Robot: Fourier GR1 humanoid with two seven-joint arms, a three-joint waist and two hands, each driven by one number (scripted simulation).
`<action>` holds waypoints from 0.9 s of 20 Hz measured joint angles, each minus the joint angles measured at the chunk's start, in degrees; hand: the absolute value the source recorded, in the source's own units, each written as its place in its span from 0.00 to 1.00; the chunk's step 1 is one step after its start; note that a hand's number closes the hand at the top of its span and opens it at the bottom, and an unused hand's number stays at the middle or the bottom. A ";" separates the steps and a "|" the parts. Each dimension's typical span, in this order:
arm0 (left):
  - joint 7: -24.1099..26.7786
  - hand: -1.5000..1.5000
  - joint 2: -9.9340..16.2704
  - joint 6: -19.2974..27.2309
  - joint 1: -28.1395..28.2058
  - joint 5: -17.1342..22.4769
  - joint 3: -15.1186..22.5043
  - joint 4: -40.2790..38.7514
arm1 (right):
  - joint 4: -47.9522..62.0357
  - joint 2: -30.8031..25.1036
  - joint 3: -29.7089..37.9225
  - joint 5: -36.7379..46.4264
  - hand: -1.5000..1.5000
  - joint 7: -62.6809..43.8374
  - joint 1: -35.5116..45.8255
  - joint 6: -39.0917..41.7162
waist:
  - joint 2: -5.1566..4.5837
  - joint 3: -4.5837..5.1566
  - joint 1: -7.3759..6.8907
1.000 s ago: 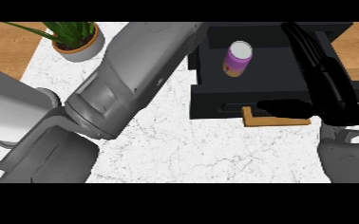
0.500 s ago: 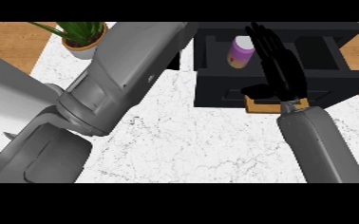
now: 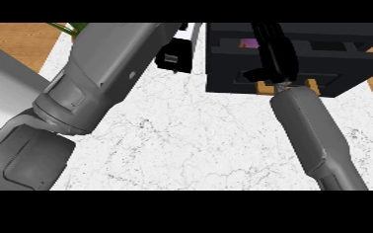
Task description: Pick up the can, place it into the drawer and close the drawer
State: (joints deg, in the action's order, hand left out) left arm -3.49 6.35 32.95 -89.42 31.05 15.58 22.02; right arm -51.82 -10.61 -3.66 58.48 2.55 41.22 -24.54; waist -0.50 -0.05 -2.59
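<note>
Only a purple sliver of the can point(image 3: 250, 43) shows inside the black drawer point(image 3: 226, 76) at the upper right; the rest is hidden by the drawer's dark parts and my right hand. That hand point(image 3: 275, 54) is open, its straight fingers reaching up across the drawer beside the can, with the grey forearm coming in from the lower right. A black boxy object shows just left of the drawer; my left hand, at the end of the big grey left arm point(image 3: 102, 89), is out of view.
A potted plant's leaves point(image 3: 73, 27) peek out at the top left behind the left arm. The white marble counter point(image 3: 197, 143) spreads between the two arms. A wooden surface point(image 3: 22, 44) lies beyond the counter's left edge.
The right hand has stretched further up over the drawer. Much less of the can shows now. Drawer and plant sit higher in view, and the black boxy object has come into fuller sight.
</note>
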 measured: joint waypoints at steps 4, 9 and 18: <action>-1.56 0.00 1.48 -0.53 1.88 -0.58 0.37 2.66 | 8.72 0.87 2.18 1.63 0.00 -0.04 5.96 -5.52 | -0.02 0.00 -0.91; -3.81 0.00 3.53 -1.67 4.51 -1.20 1.08 6.55 | 17.89 0.58 4.53 2.87 0.00 0.05 13.04 -9.88 | -0.14 0.01 -2.06; -7.31 0.00 7.31 -3.10 9.45 -1.86 1.98 14.13 | 28.66 -0.24 7.04 3.41 0.00 1.37 20.96 -12.24 | -0.62 -0.17 -3.21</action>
State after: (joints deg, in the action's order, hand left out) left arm -10.81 13.66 29.85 -79.97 29.18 17.56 36.15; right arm -23.16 -10.85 3.38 61.90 3.92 62.18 -36.78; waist -1.12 -0.22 -5.80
